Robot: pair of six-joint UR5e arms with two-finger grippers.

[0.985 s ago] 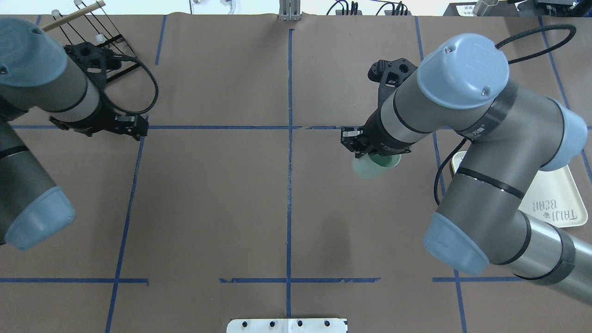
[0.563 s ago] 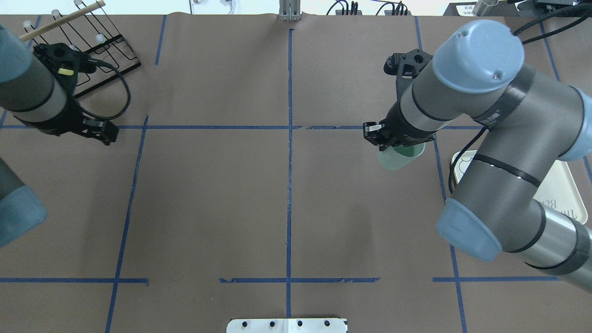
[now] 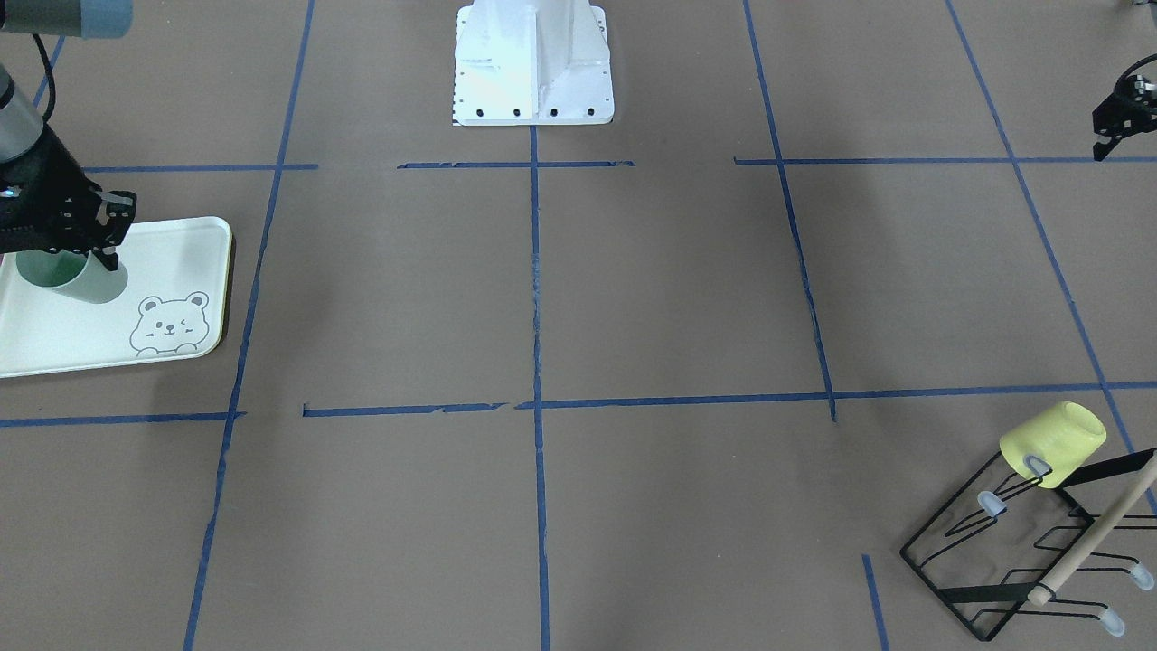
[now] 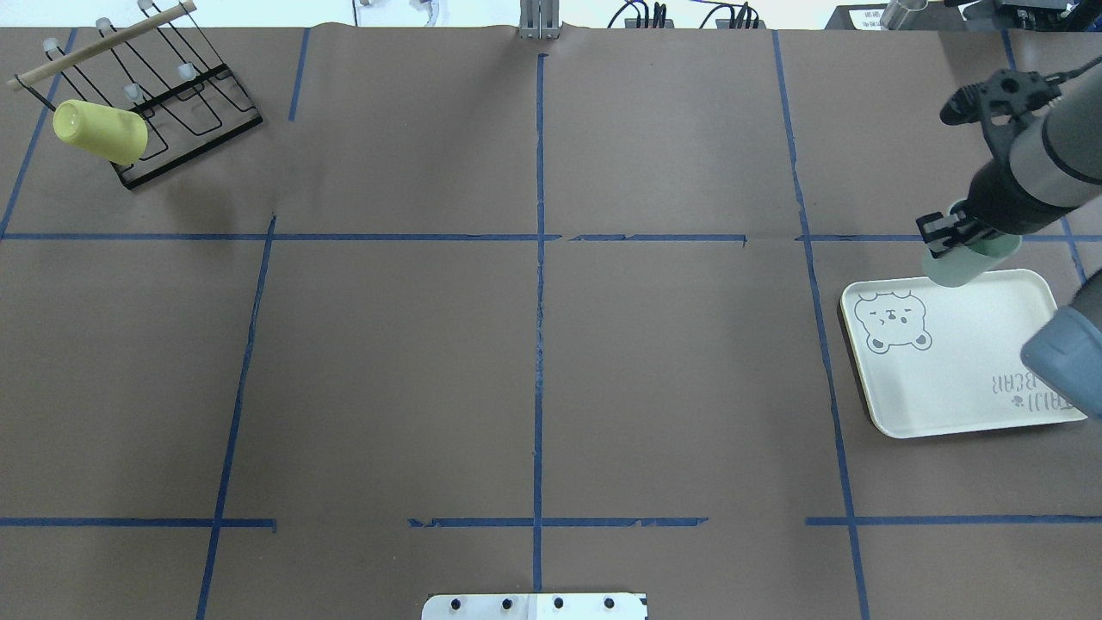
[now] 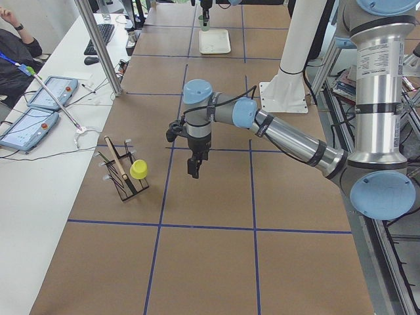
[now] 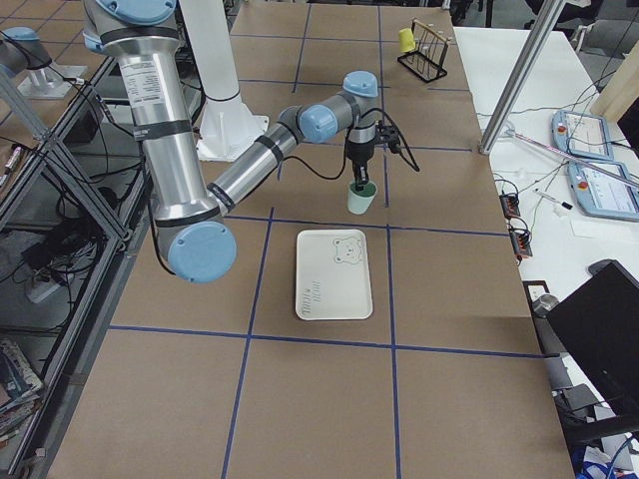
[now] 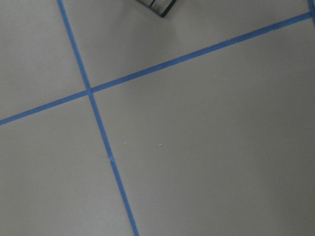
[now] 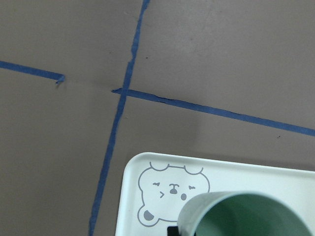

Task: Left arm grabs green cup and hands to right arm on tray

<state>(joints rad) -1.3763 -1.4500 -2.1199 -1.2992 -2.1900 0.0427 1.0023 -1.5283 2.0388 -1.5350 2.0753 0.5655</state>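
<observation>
My right gripper [image 4: 950, 243] is shut on the green cup [image 4: 957, 265], a pale mint tumbler, and holds it tilted just above the far edge of the tray [image 4: 947, 379]. In the front view the gripper [image 3: 77, 246] holds the cup [image 3: 72, 278] over the tray [image 3: 54, 334], beside the bear drawing. The right wrist view shows the cup's rim [image 8: 246, 211] over the tray [image 8: 236, 179]. My left gripper [image 5: 195, 167] hangs empty above bare table near the rack; it is open. It shows partly at the front view's right edge [image 3: 1114, 113].
A pale yellow cup [image 4: 99, 131] hangs on a black wire rack [image 4: 185, 112] with a wooden rod at the far left corner. Blue tape lines cross the brown table. The robot's white base plate [image 4: 534, 606] is at the near edge.
My right arm carried the green cup to the right, from mid-table to over the tray. My left arm drew back out of the overhead view, uncovering the yellow cup on the rack.
</observation>
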